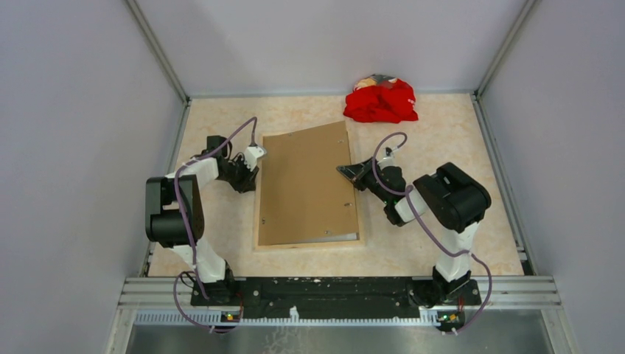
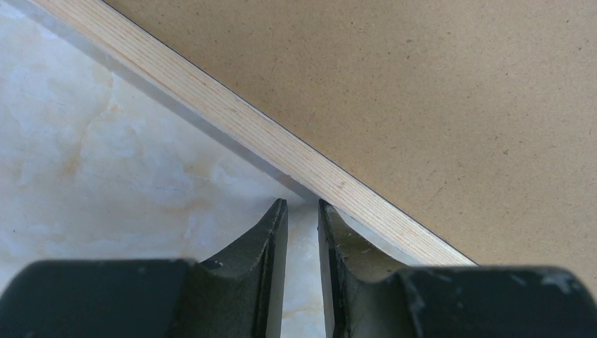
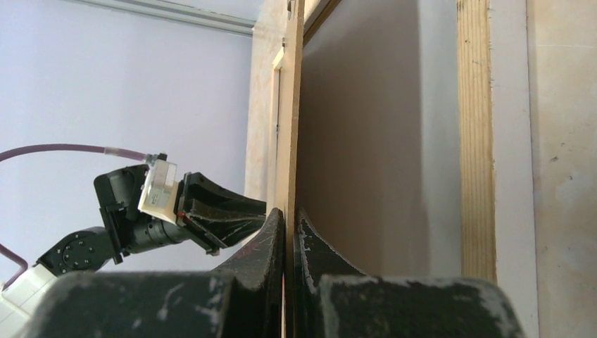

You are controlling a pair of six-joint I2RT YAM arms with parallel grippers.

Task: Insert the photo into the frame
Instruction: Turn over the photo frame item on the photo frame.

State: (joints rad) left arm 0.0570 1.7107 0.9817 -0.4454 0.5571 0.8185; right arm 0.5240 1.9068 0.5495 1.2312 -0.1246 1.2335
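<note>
Marble table; backing board atop frame, right gripper clamping it; left gripper ajar, empty.

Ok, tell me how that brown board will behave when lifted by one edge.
The board is probably stiff: edge-on in the right wrist view it runs straight, no sag. Thin for its width, so likely light. Pinched at only one edge by the right jaws, it may swing or slip, its face looking smooth.
</note>
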